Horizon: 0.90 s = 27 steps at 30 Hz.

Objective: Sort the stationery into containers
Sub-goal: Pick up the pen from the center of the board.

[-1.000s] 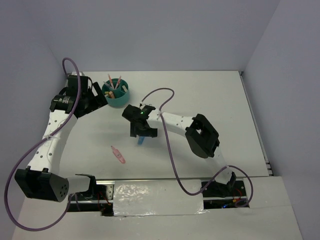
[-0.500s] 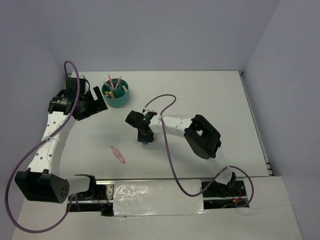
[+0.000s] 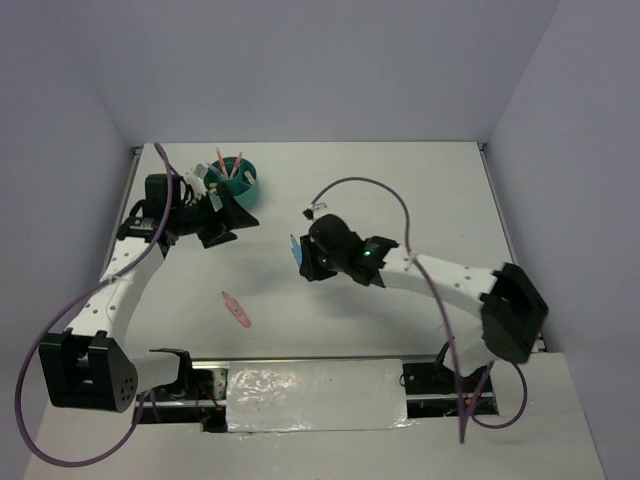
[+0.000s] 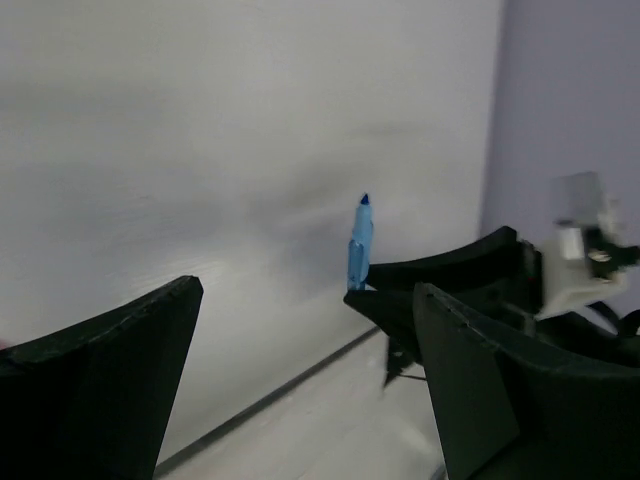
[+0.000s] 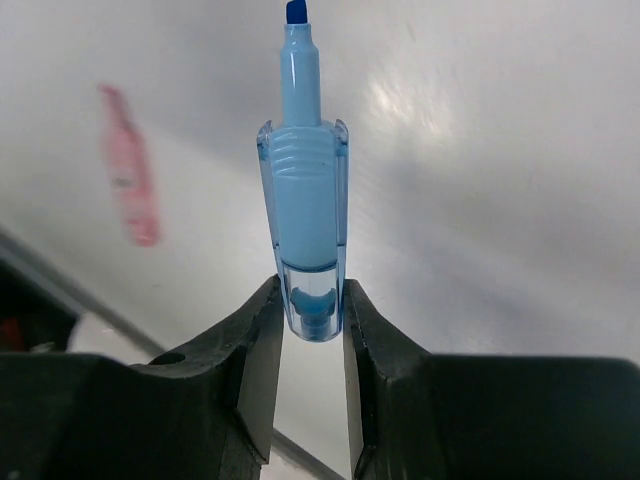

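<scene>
White table [image 3: 420, 190], right gripper [image 5: 308, 297] clenched on blue marker [image 5: 305, 200], left gripper [image 4: 305, 300] released by organiser [image 3: 247, 189], pink marker [image 3: 237, 311] nearby

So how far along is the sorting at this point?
Done: several pens and markers stand in the round teal plastic organiser. In hand: the right pincer is clamped on the stubby blue marker, not yet at the organiser. Left: one pink marker lies on the white table near the arm bases; the left pincer is open and empty beside the organiser.
</scene>
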Each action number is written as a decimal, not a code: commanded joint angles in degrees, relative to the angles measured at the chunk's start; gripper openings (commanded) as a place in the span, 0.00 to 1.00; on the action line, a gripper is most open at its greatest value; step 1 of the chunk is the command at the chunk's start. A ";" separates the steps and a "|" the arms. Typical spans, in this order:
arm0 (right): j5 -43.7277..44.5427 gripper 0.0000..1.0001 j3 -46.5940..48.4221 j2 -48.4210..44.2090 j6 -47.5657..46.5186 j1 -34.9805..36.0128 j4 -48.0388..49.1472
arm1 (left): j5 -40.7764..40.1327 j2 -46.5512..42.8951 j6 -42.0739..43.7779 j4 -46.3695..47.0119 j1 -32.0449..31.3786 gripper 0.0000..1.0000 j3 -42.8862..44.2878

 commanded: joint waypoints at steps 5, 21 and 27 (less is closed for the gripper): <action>-5.91 0.01 4.56 -14.19 -10.64 -1.16 2.77 | 14.97 -4.59 -18.44 33.42 -6.16 0.99 -4.79; -3.36 0.00 19.24 -11.21 -10.90 -1.16 -9.36 | 8.54 0.07 -21.86 42.55 -11.52 0.81 -5.13; -4.24 0.02 22.15 -9.10 -10.99 -1.16 -13.41 | 7.49 1.92 -21.60 43.17 -13.01 0.60 -4.26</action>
